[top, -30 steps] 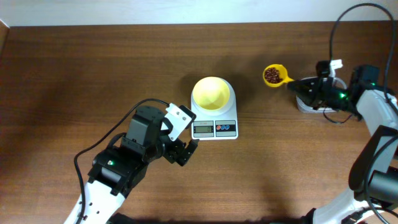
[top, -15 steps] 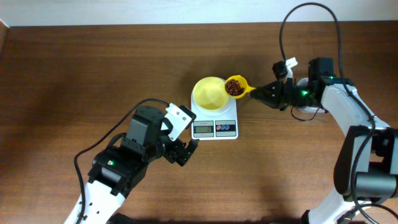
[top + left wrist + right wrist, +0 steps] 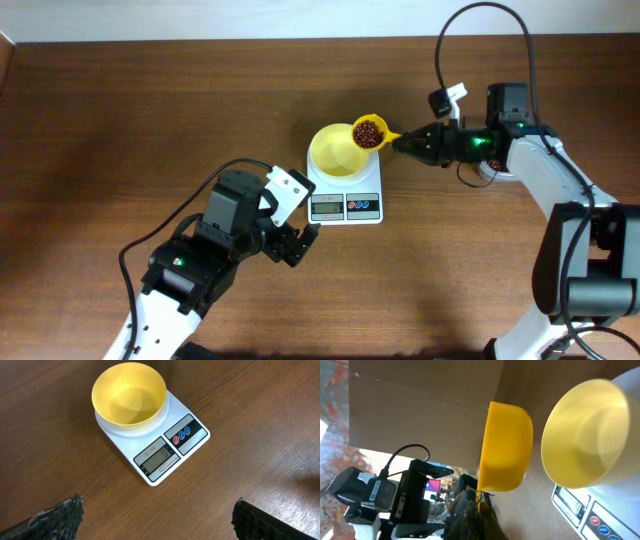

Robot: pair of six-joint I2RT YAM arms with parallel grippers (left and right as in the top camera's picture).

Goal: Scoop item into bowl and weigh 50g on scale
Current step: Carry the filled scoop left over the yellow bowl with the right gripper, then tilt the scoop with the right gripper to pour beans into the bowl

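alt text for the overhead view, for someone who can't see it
The right gripper holds a yellow scoop of red-brown beans at the upper-right rim of a pale yellow bowl that sits on a white digital scale on a brown wooden table. The left gripper is open near the scale's lower-left corner.

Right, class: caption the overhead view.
Right hand holds a yellow scoop of small red-brown beans by the round pale-yellow bowl on the white digital scale.

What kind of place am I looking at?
Likely a robotics lab bench: two cabled robot arms stand at a wooden table, one holding a scoop of beans by a bowl on a scale.
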